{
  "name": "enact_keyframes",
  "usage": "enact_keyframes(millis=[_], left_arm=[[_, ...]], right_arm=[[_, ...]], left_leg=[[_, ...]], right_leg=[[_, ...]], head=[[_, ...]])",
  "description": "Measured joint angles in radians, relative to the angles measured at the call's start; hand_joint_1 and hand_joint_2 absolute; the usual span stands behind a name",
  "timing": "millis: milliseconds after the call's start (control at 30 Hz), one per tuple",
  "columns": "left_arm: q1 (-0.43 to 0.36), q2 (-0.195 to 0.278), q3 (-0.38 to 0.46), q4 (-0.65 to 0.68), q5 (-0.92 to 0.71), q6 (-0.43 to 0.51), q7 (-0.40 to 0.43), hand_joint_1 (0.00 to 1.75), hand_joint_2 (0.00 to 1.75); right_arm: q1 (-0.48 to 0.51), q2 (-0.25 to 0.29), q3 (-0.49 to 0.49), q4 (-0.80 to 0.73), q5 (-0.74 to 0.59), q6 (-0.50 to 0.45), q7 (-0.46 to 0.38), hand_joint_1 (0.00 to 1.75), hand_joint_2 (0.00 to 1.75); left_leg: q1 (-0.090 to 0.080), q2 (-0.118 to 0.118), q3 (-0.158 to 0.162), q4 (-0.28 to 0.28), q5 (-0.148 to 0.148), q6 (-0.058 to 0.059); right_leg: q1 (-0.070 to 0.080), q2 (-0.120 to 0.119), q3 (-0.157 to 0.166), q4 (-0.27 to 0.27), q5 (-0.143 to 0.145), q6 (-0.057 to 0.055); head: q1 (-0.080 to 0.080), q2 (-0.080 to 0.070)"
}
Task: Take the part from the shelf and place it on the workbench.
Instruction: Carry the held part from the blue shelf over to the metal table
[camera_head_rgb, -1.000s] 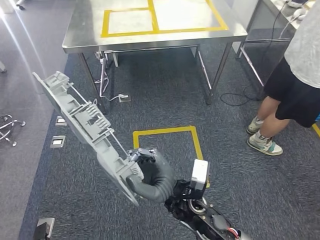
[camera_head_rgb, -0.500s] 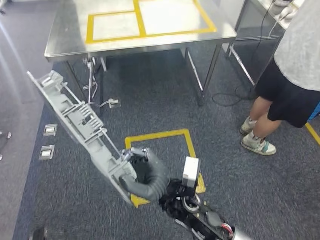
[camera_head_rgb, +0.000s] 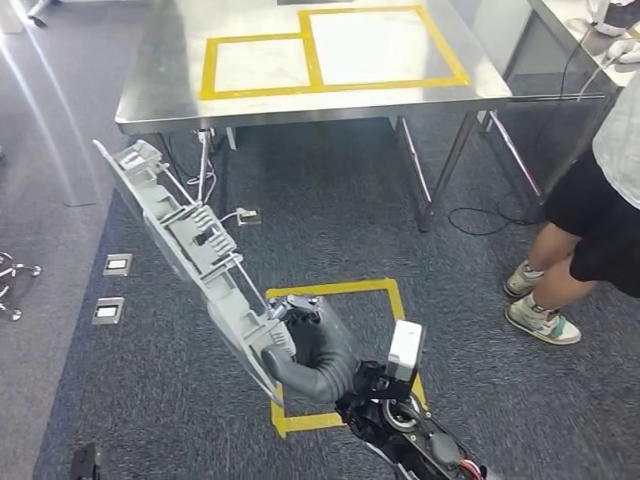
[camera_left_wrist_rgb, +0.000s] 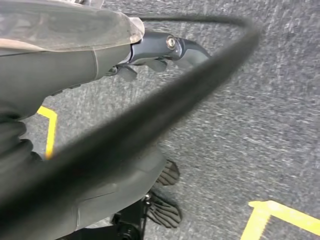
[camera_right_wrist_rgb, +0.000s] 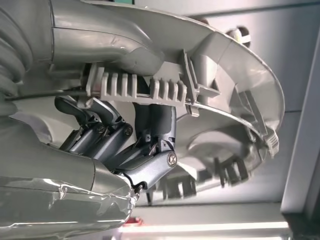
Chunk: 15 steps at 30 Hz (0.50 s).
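Observation:
A long grey plastic part (camera_head_rgb: 189, 235) with ribs and clips slants up and to the left from my right hand (camera_head_rgb: 306, 345), which grips its near end above the carpet. In the right wrist view the dark fingers (camera_right_wrist_rgb: 124, 140) wrap around a ribbed bar of the part (camera_right_wrist_rgb: 234, 75). The steel workbench (camera_head_rgb: 173, 80) stands ahead, with yellow tape rectangles on its top, and the part's far tip hangs in front of its left corner. My left hand (camera_left_wrist_rgb: 158, 50) hangs over the carpet, its dark fingers stretched out with nothing in them.
A person (camera_head_rgb: 596, 200) in dark shorts and sneakers stands at the right by a second table. A yellow taped square (camera_head_rgb: 340, 290) marks the carpet beneath my arm. Floor sockets (camera_head_rgb: 117, 265) and cables lie near the bench legs (camera_head_rgb: 438, 180).
The whole picture has shifted sideways and back, so the camera has moved. The part stays in my right hand at much the same slant.

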Motion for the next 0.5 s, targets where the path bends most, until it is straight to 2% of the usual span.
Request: enact_keyframes(millis=[67,100,133,167,233,267,300,333,367,433,500], left_arm=[[0.0,0.0,-0.001,0.0,-0.003,-0.001,0.0,0.0,1.75],[-0.001,-0.001,-0.001,0.0,-0.005,-0.001,0.0,0.0,1.75],[-0.003,-0.001,-0.002,0.0,-0.006,-0.002,0.0,0.0,1.75],[-0.005,-0.001,-0.002,0.0,-0.006,-0.002,0.0,0.0,1.75],[-0.006,0.0,-0.003,0.0,-0.007,-0.003,0.0,0.0,1.75],[-0.004,0.002,-0.004,0.0,-0.007,-0.003,0.0,0.0,1.75],[-0.001,0.002,-0.006,0.0,-0.008,-0.002,0.0,0.0,1.75],[0.001,0.003,-0.007,0.0,-0.008,-0.002,0.0,0.0,1.75],[0.002,0.003,-0.009,0.0,-0.009,-0.002,0.0,0.0,1.75],[0.001,0.004,-0.011,0.0,-0.009,-0.003,0.0,0.0,1.75],[0.001,0.004,-0.012,0.0,-0.009,-0.003,0.0,0.0,1.75]], right_arm=[[0.0,0.0,-0.003,-0.003,0.001,-0.002,0.0,1.75,1.75],[-0.001,-0.001,-0.004,-0.004,0.001,-0.003,0.0,1.75,1.75],[-0.001,-0.001,-0.004,-0.004,0.001,-0.003,0.0,1.75,1.75],[-0.002,-0.001,-0.005,-0.004,0.001,-0.003,0.0,1.75,1.75],[-0.001,-0.001,-0.005,-0.004,0.001,-0.005,-0.001,1.75,1.75],[0.0,-0.001,-0.006,-0.004,0.001,-0.006,-0.001,1.75,1.75],[0.001,-0.002,-0.006,-0.004,0.001,-0.008,-0.001,1.75,1.75],[0.002,-0.003,-0.007,-0.004,0.001,-0.01,-0.001,1.75,1.75],[0.002,-0.004,-0.008,-0.004,0.001,-0.01,-0.001,1.75,1.75],[0.003,-0.005,-0.011,-0.004,0.001,-0.011,-0.001,1.75,1.75],[0.004,-0.006,-0.014,-0.005,0.001,-0.012,-0.002,1.75,1.75]], left_leg=[[0.004,0.002,0.012,0.002,0.0,-0.011],[0.004,0.002,0.009,0.022,-0.001,-0.016],[0.006,0.002,-0.01,0.061,-0.008,-0.021],[0.008,0.003,-0.045,0.118,-0.022,-0.025],[0.011,0.003,-0.136,0.236,-0.067,-0.034],[0.013,0.003,-0.171,0.267,-0.086,-0.037],[0.014,0.003,-0.193,0.27,-0.09,-0.04],[0.017,0.003,-0.199,0.243,-0.072,-0.044],[0.019,0.004,-0.191,0.19,-0.033,-0.047],[0.023,0.01,-0.162,0.068,0.068,-0.051],[0.021,0.018,-0.148,0.016,0.11,-0.038]], right_leg=[[0.0,0.0,0.031,-0.025,0.001,-0.004],[-0.003,-0.001,0.047,-0.038,0.001,-0.006],[-0.006,-0.001,0.063,-0.047,0.001,-0.009],[-0.008,-0.002,0.072,-0.052,-0.002,-0.01],[-0.01,-0.001,0.082,-0.054,-0.014,-0.012],[-0.01,0.001,0.089,-0.054,-0.021,-0.011],[-0.012,0.003,0.098,-0.053,-0.029,-0.008],[-0.014,0.004,0.109,-0.052,-0.039,-0.005],[-0.016,0.005,0.121,-0.051,-0.05,-0.001],[-0.018,0.004,0.14,-0.044,-0.073,0.011],[-0.016,0.002,0.145,-0.037,-0.093,0.024]], head=[[0.003,0.0],[0.001,0.0],[-0.001,0.0],[-0.005,0.0],[-0.014,0.0],[-0.02,0.0],[-0.024,0.0],[-0.03,0.0],[-0.035,0.0],[-0.043,0.0],[-0.048,0.0]])
